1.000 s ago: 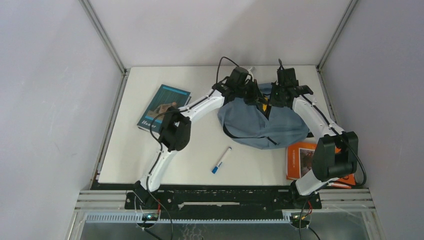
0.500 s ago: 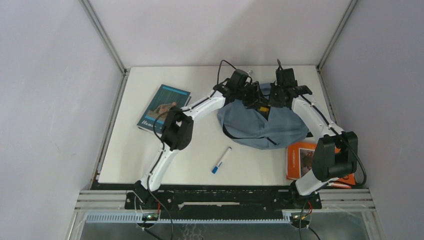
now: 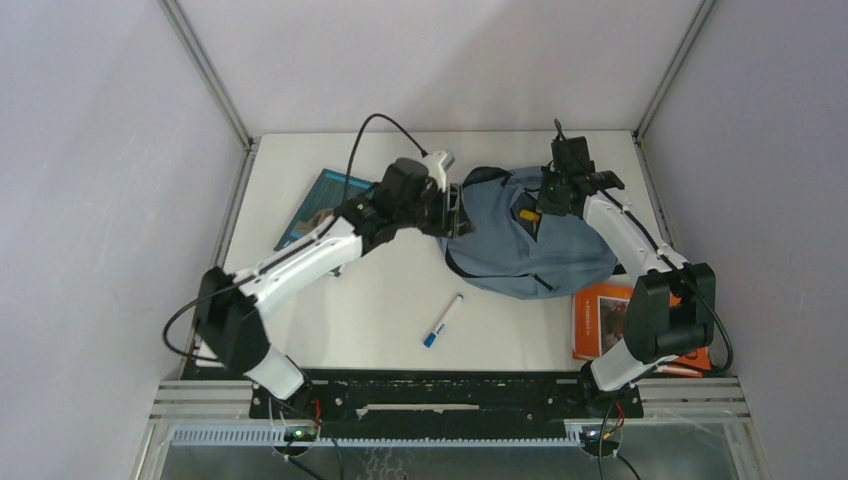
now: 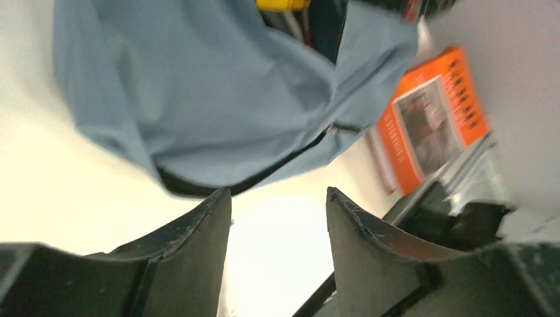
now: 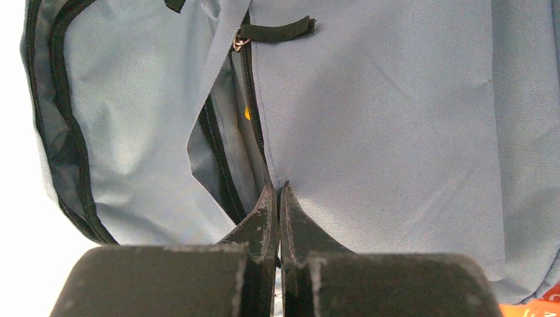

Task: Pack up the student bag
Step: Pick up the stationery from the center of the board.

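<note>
Bordering student bag point(image 3: 520, 250): illegibly lettered book point(image 3: 598, 320)

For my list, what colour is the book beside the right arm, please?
The book is orange; left wrist view.

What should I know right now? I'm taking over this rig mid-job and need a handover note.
Left gripper: open, empty, beside the student bag.
Right gripper: shut, pinching the bag's fabric at the open zip.
Done: bag unzipped, a yellow item showing inside.
Left: marker near centre, teal book far left, and orange book near right all lie outside the bag.
</note>
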Available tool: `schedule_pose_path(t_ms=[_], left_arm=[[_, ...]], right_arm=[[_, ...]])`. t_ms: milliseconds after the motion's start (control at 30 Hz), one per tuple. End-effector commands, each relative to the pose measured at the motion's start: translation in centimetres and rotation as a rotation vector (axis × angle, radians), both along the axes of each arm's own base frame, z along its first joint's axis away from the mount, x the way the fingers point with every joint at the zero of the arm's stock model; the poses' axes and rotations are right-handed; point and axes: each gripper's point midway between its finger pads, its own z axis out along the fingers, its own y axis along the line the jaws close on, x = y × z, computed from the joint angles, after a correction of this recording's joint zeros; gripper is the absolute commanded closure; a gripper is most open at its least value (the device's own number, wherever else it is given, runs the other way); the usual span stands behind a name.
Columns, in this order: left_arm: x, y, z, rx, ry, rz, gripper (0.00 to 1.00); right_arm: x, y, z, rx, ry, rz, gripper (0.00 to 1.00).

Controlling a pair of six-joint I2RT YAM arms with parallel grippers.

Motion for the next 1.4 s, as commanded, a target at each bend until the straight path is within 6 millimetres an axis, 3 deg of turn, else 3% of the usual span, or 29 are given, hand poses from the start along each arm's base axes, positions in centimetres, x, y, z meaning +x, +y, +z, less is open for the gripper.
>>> schedule_pose_path(t_ms=[0,167,433,633,867,1100,1167,1267,1333,1367], left_arm=[[-3.6,3.6,-5.0,0.235,-0.131,-0.102,0.4],[-7.8,5.1,-10.1,0.387,-0.092,-0.2,0.4],[-10.6,4.0,-14.2,0.468,0.014,-0.25,0.38],[-11.3,4.3,-17.6,0.578,0.058,-0.222,0.39],[-11.1,4.8,-19.6,0.632,0.078,-0.203,0.44],[-11.3,5.8,-22.2,0.713,0.114,-0.213,0.58],[-11.3,6.1,-22.4,0.733,0.119,-0.212,0.69],[-10.8,6.5,-21.5,0.752,0.096,-0.19,0.86],[-10.3,6.9,-19.9,0.764,0.07,-0.174,0.98],[-10.1,7.0,-18.8,0.764,0.052,-0.166,1.0]], right_arm=[[1.0,0.7,2.6,0.028,-0.087,0.0,1.0],[1.3,1.3,2.2,0.047,-0.084,0.009,1.0],[1.3,2.0,2.2,0.067,-0.082,0.015,1.0],[0.8,2.0,1.2,0.061,-0.056,-0.007,1.0],[0.5,2.4,0.4,0.059,-0.04,-0.009,1.0],[0.7,2.0,0.7,0.045,-0.054,-0.024,1.0],[0.7,1.9,0.9,0.042,-0.059,-0.026,1.0],[0.7,1.6,1.0,0.039,-0.063,-0.032,1.0],[0.8,1.6,1.2,0.037,-0.07,-0.031,1.0],[0.8,1.5,1.3,0.037,-0.073,-0.03,1.0]])
